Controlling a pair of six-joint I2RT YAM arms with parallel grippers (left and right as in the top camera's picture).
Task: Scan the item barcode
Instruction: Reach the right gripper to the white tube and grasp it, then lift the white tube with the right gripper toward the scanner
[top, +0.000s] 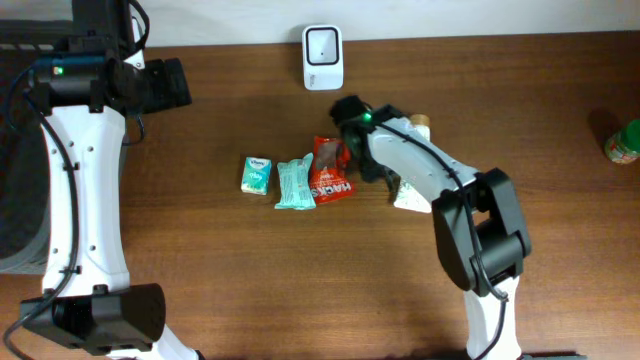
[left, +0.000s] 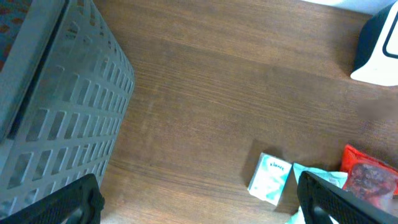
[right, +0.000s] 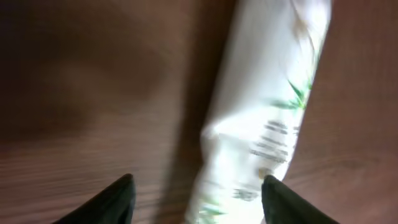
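Observation:
A white barcode scanner (top: 322, 57) stands at the table's far edge; it also shows in the left wrist view's top right corner as the scanner (left: 379, 56). A white tube (top: 410, 198) with green leaf print lies right of centre, partly under my right arm. In the right wrist view, blurred, the tube (right: 267, 93) lies on the wood between the spread fingers of my right gripper (right: 198, 186), which is open. Overhead, the right gripper (top: 385, 178) hangs over the tube. My left gripper (left: 196, 199) is open and empty, high at the far left (top: 170, 85). No barcode shows.
A small tissue pack (top: 257, 174), a teal packet (top: 294, 185) and a red snack packet (top: 331, 168) lie in a row left of the tube. A grey basket (left: 56, 93) stands at the left edge. A green bottle (top: 623, 141) sits at the right edge.

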